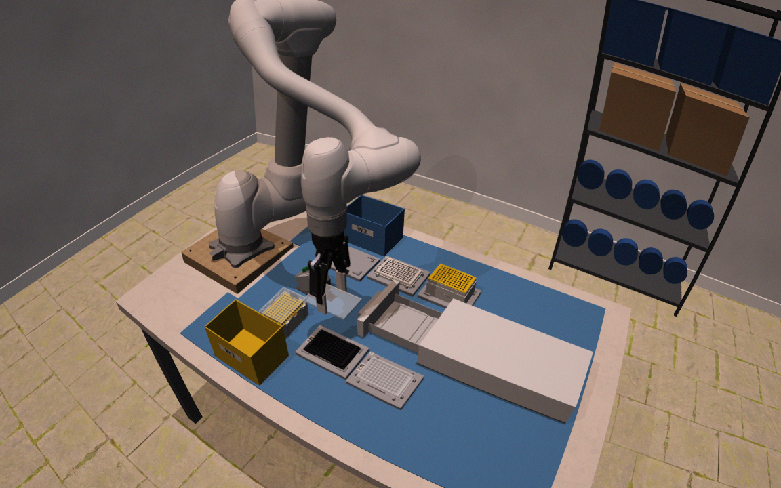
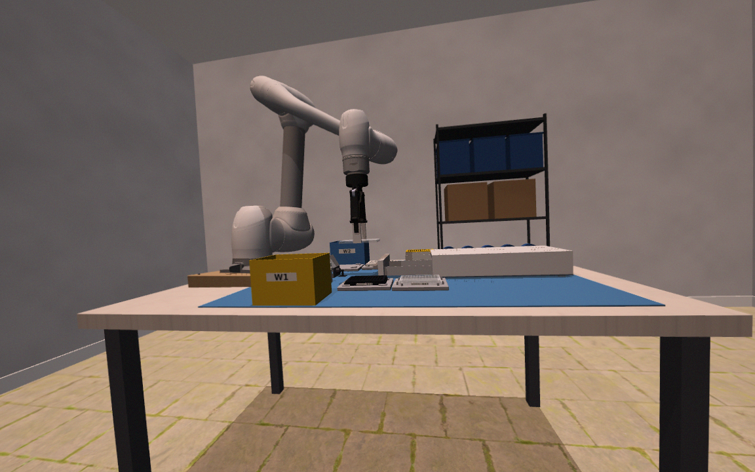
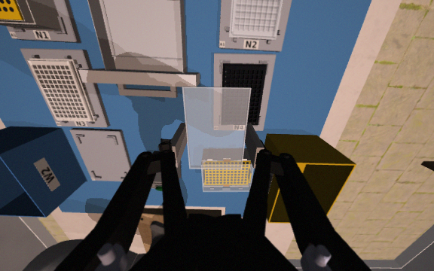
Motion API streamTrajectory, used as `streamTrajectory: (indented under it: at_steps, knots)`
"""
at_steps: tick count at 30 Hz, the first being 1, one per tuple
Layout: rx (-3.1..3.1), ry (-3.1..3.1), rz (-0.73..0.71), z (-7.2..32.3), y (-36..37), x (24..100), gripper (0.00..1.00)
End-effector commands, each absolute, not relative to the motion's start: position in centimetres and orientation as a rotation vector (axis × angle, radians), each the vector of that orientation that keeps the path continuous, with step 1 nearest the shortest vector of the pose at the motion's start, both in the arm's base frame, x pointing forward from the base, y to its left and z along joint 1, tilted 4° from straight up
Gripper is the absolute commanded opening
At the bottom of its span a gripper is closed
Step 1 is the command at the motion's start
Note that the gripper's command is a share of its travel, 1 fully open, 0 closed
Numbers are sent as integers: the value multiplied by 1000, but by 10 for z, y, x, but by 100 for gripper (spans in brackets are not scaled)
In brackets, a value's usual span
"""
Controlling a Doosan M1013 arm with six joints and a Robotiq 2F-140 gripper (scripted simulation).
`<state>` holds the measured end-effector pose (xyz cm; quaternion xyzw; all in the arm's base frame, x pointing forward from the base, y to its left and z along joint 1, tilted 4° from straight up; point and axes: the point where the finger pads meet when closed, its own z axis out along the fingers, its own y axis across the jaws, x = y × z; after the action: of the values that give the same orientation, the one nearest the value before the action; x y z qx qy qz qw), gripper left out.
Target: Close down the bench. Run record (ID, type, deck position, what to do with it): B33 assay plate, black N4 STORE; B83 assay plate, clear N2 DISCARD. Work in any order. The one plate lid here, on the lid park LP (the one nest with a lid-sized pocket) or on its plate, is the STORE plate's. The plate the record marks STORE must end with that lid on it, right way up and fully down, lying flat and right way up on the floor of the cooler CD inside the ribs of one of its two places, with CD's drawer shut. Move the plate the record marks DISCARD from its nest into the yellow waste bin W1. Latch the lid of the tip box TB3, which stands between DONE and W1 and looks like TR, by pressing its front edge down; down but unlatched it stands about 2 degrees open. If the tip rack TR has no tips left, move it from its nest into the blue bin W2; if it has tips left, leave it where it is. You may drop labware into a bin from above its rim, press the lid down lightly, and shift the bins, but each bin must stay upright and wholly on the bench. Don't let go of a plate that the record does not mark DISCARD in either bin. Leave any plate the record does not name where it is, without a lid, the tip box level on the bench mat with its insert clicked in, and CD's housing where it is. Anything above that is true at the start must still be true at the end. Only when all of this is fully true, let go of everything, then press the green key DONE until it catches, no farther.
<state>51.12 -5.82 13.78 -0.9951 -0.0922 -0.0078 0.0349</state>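
My gripper (image 1: 329, 295) (image 2: 358, 235) (image 3: 215, 132) is shut on the clear plate lid (image 1: 342, 301) (image 2: 370, 239) (image 3: 209, 124) and holds it level above the mat. In the wrist view the lid overlaps the near end of nest N4 and the tip box TB3 (image 1: 284, 308) (image 3: 226, 175). The black plate (image 1: 331, 348) (image 2: 366, 280) (image 3: 244, 80) sits uncovered in N4. The clear plate (image 1: 384, 375) (image 2: 419, 280) (image 3: 255, 16) sits in N2. The lid park LP (image 1: 361, 265) (image 3: 102, 154) is bare. The cooler CD (image 1: 502, 358) (image 2: 500, 259) has its drawer (image 1: 402, 321) (image 3: 142, 34) pulled open.
The yellow bin W1 (image 1: 241, 339) (image 2: 289, 278) (image 3: 307, 165) stands beside TB3. The blue bin W2 (image 1: 375, 224) (image 3: 21, 169) stands at the back. The tip rack TR (image 1: 453, 278) shows a yellow top. Another plate (image 1: 398, 270) (image 3: 60, 88) sits in N3. The DONE key (image 1: 305, 267) is mostly hidden behind the gripper.
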Motion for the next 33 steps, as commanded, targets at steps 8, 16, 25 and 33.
streamTrajectory:
  at_steps: [8,16,25,33]
  knots:
    - [-3058,-284,-24,137,-77,525,0]
    - [-3058,-284,-24,136,-94,538,0]
    - [-3058,-284,-24,135,-108,548,0]
    - [-3058,-284,-24,135,-108,548,0]
